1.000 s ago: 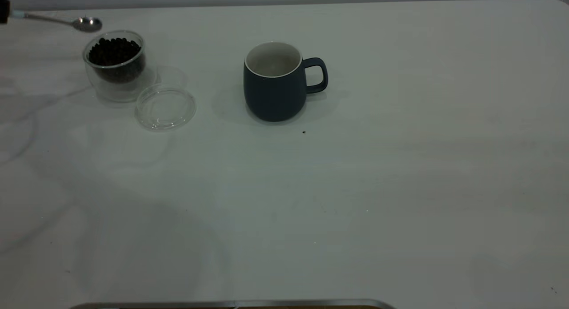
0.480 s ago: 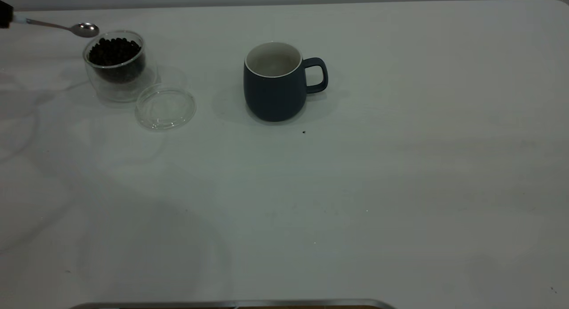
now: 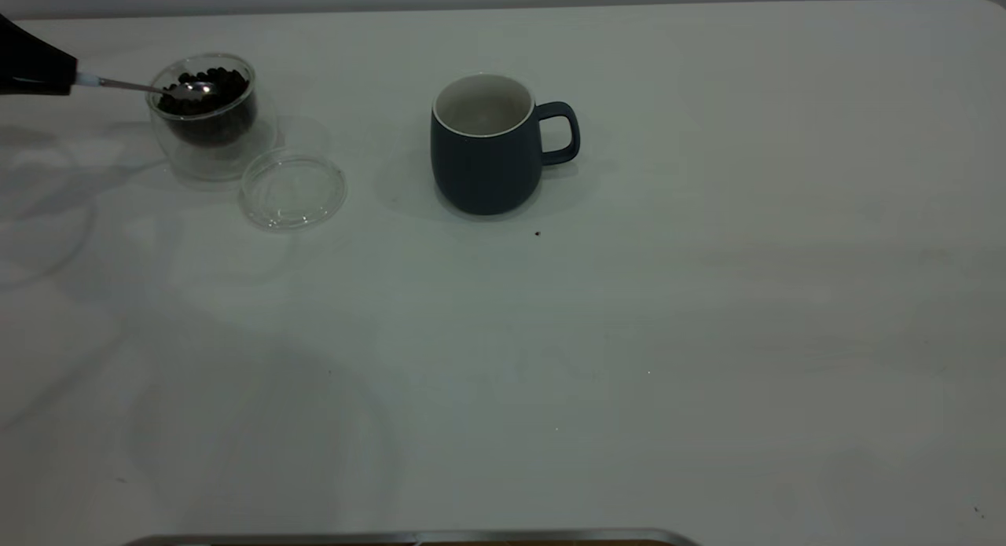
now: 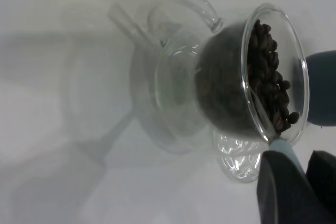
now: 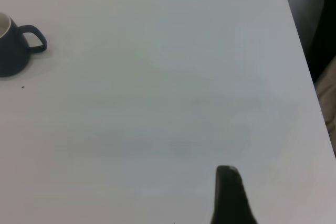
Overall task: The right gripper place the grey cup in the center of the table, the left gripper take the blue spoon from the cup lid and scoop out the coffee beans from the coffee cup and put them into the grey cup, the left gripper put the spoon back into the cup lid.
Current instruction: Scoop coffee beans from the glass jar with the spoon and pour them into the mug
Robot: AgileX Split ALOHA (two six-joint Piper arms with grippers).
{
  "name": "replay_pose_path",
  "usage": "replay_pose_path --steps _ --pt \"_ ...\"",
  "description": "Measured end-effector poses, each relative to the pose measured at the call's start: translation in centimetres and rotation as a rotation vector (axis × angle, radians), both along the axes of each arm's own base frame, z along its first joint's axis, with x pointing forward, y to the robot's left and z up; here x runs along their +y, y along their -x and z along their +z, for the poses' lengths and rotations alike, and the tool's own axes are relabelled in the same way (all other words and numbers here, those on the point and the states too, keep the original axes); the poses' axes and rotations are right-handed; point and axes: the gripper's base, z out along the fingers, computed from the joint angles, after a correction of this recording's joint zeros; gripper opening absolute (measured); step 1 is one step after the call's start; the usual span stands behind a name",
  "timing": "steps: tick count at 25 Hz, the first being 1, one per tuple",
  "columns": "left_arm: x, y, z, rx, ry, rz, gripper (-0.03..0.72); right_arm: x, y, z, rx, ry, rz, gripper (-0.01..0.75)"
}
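Note:
My left gripper (image 3: 69,78) is at the table's far left, shut on the blue spoon's pale handle (image 4: 283,145). The spoon's metal bowl (image 3: 191,89) lies tipped into the coffee beans (image 3: 220,80) inside the clear coffee cup (image 3: 206,133). The wrist view shows the coffee cup (image 4: 220,87), the beans (image 4: 270,90) and my left gripper (image 4: 296,163) close up. The empty cup lid (image 3: 292,189) lies beside the coffee cup. The grey cup (image 3: 483,165) stands upright mid-table, handle to the right, empty. My right gripper (image 5: 229,195) is over bare table, far from the grey cup (image 5: 10,51).
A small dark speck (image 3: 537,233) lies just in front of the grey cup. A metal strip (image 3: 409,538) runs along the table's front edge. The table (image 3: 629,334) has a rounded corner at back right.
My left gripper has moved right and down with the spoon. The spoon's bowl went from above and behind the coffee cup's rim into the beans.

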Motion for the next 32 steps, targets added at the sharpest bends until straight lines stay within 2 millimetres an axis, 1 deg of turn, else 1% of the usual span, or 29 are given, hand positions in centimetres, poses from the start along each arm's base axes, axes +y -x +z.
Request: replay_pose_path --steps 6,11,18,24,32 --pt "-1.1 -0.2 -0.9 0.043 0.022 -0.001 0.127 0.0 0.0 0.0 0.0 0.0 0.0 0.498" --pt "-1.2 -0.2 -1.3 0.068 0.039 0.016 0.127 0.0 0.0 0.0 0.0 0.0 0.0 0.493" --pt "-0.6 -0.3 -1.0 0.07 0.068 0.058 0.127 0.0 0.0 0.0 0.0 0.0 0.0 0.49" --pt "-0.5 0.0 -0.8 0.079 0.108 0.04 0.127 0.0 0.0 0.0 0.0 0.0 0.0 0.489" --pt "0.4 0.3 -0.8 0.081 0.117 0.058 0.127 0.0 0.0 0.0 0.0 0.0 0.0 0.489"
